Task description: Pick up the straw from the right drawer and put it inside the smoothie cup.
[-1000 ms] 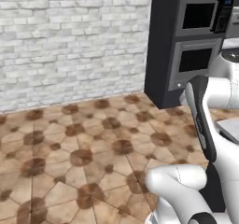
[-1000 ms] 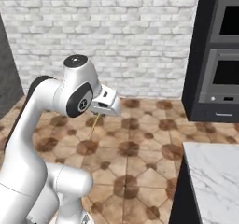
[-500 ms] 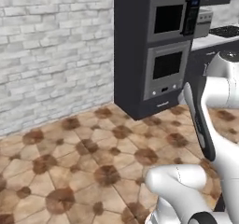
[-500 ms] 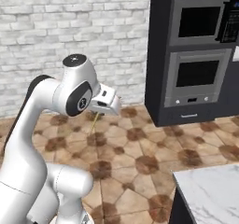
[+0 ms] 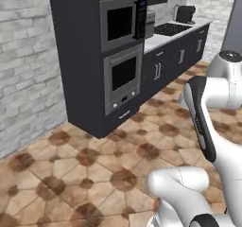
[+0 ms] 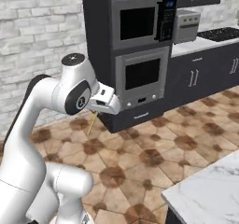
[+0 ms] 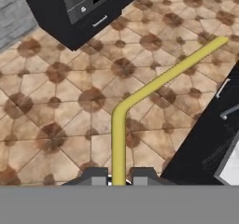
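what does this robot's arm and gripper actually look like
The arm is glossy white with rounded, bulbous links, and its joints are marked by dark grey or black caps and seams. The hand is a white boxy block. The gripper ends in two small dark grey fingertips. No cables are visible.

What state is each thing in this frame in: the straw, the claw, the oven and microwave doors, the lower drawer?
Thin yellow bent straw: held between the claw's tips, off the floor, hanging below the hand.
Dark two-finger claw: shut on the straw.
Dark built-in microwave: door closed.
Grey-fronted wall oven: door closed.
Dark drawer under the oven: closed.
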